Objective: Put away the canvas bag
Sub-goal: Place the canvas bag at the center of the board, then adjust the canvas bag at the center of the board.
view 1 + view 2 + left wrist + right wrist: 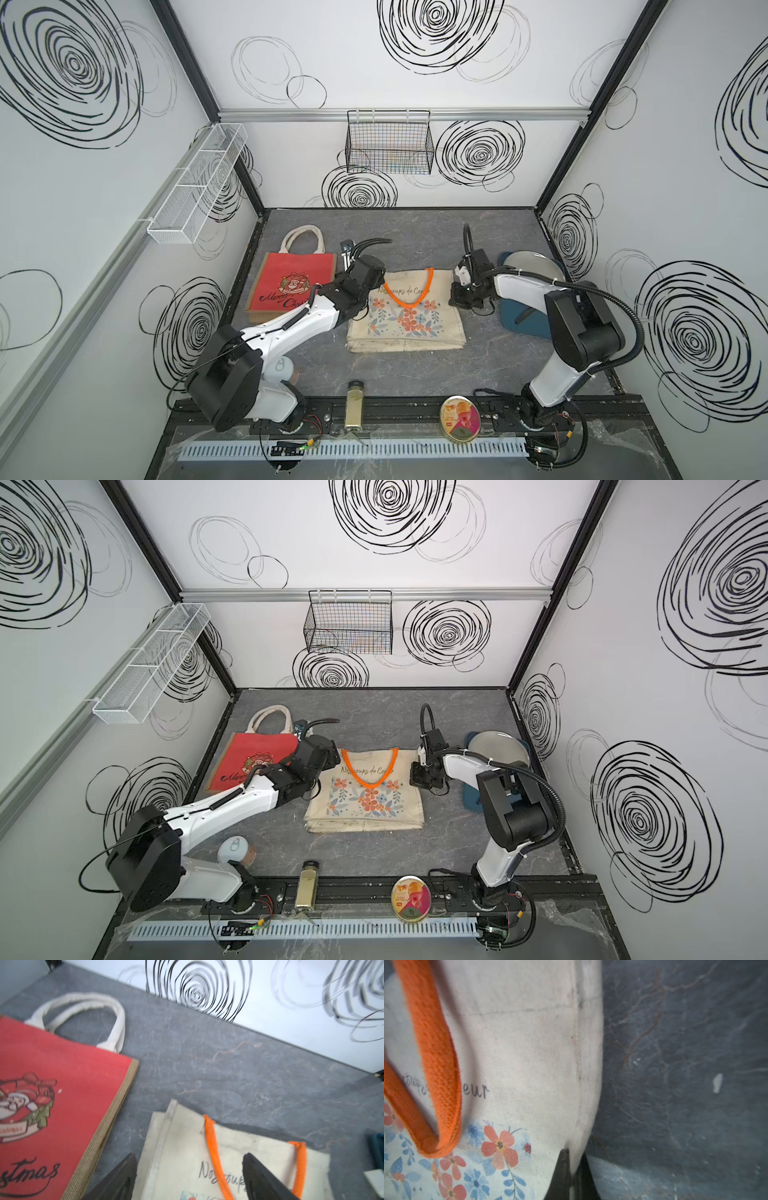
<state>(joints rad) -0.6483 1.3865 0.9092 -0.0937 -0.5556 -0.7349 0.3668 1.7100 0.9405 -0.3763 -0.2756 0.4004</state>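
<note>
Right wrist view: the right end effector [572,1159] is seen pressed together on the side hem of the bag [519,1043], only a thin fold of cloth being pinched. In the left wrist view the left end effector [188,1155] is spread wide above the bag's mouth edge, one finger [257,1178] poised over the loop of the orange handle [213,1147], and nothing is gripped by it. A lift from this single pinch is judged risky: the limp cloth could be pulled out of the grip, or the bag could be left hanging lopsided and unfolding, and the loose handle could be snagged by the spread fingers. The red bag [291,286] nearby could also be dragged. In both top views the bag is laid flat mid-worktop [415,374], between the arms, its mouth pointed at the back wall, its base toward the robot; its slightly longer side is judged to run across, arm to arm.
</note>
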